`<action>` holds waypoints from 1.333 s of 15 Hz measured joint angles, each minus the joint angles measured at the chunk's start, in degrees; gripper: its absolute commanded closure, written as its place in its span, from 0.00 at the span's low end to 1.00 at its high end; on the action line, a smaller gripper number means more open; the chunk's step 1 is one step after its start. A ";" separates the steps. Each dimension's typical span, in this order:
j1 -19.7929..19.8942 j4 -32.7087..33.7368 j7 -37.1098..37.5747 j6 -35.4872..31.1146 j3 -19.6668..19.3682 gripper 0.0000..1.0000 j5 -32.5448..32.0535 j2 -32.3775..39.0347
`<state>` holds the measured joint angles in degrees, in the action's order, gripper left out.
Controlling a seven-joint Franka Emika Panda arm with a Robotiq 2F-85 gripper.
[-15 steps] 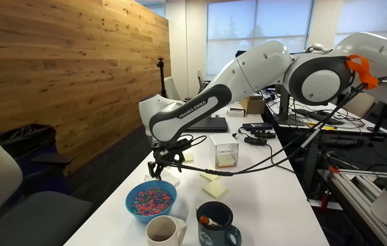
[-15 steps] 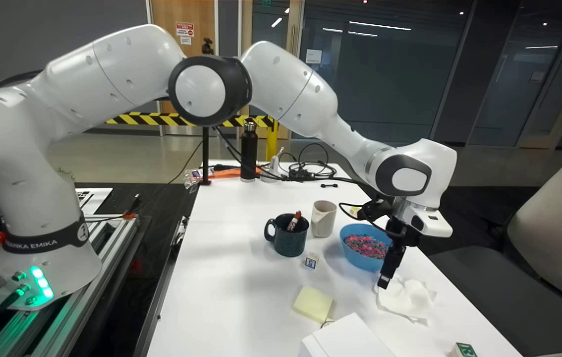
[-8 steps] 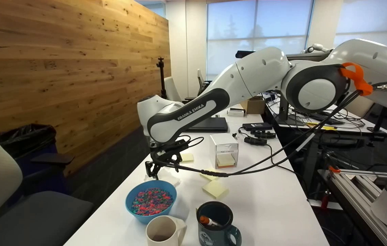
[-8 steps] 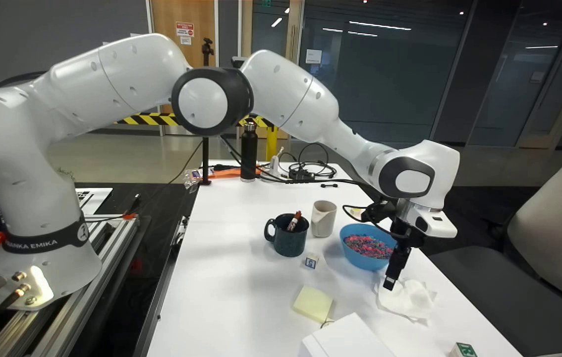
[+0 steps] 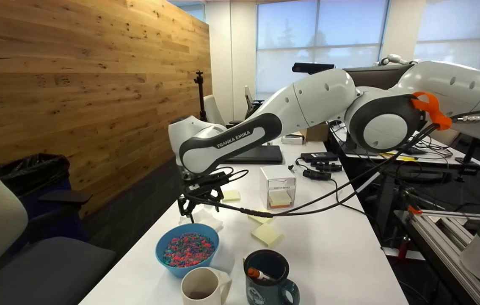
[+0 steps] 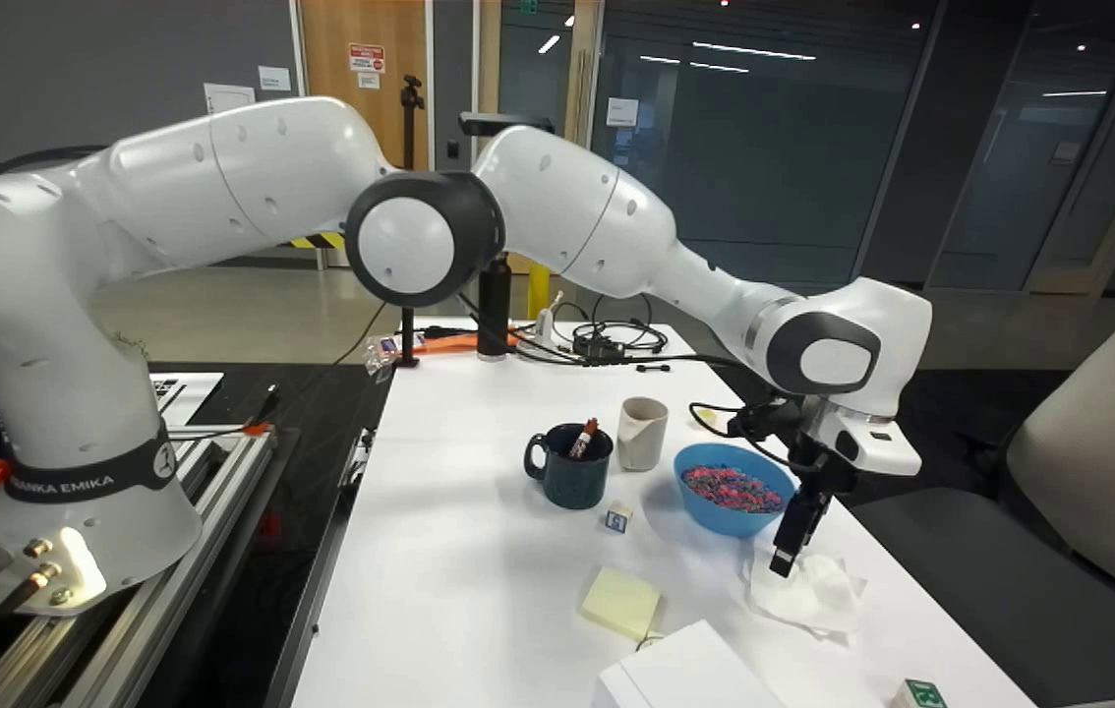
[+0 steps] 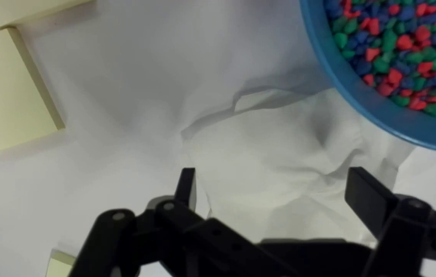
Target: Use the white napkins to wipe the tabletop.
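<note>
The white napkins [image 5: 206, 219] lie rumpled on the white tabletop [image 5: 329, 254], close to the blue bowl. They also show in an exterior view [image 6: 818, 593] and in the wrist view [image 7: 264, 154]. My gripper [image 7: 272, 173] is open and empty. It points down over the napkins. In the wrist view the left finger [image 7: 185, 186] is just beside the napkins' edge, and the right finger [image 7: 370, 198] is over them. In an exterior view the gripper [image 6: 782, 562] is at the napkins' near side by the bowl. I cannot tell whether the fingertips touch them.
The blue bowl [image 7: 356, 94] of coloured pebbles is right beside the napkins. A beige mug [image 6: 641, 433] and a dark mug [image 6: 572, 480] stand beyond it. Pale yellow note pads [image 7: 10, 92], a white box [image 5: 278, 176] and letter blocks [image 6: 618, 517] are also on the table.
My arm's elbow has sunk. The gripper has shifted a little outward, over the napkins and away from the robot base. The napkins have not moved.
</note>
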<state>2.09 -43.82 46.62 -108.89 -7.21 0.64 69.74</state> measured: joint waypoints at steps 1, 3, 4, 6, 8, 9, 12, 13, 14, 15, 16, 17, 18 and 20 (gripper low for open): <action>0.21 1.00 0.57 0.11 0.00 0.00 0.01 0.72; 0.62 2.78 1.18 0.24 0.00 0.00 0.02 2.19; 0.79 3.59 1.28 0.32 0.00 0.00 0.02 2.94; 0.95 4.51 1.33 0.33 0.01 0.00 0.02 4.19; 0.94 5.22 1.33 0.33 0.11 0.00 0.02 5.19; 0.94 5.46 1.33 0.33 0.22 0.00 0.02 5.54; 0.92 6.12 1.33 0.33 0.54 0.00 0.02 6.16; 0.91 6.37 1.33 0.33 0.60 0.00 0.02 6.26; 0.91 6.65 1.33 0.33 0.64 0.00 0.02 6.35; 0.92 6.77 1.33 0.33 0.70 0.00 0.02 6.36; 0.91 6.88 1.33 0.33 0.75 0.04 0.02 6.36; 0.92 6.97 1.33 0.33 0.78 0.26 0.02 6.37; 0.92 7.00 1.33 0.33 0.79 0.28 0.02 6.37; 0.92 7.01 1.33 0.33 0.80 0.39 0.02 6.37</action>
<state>3.01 -36.81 47.95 -108.56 -6.41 0.66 76.11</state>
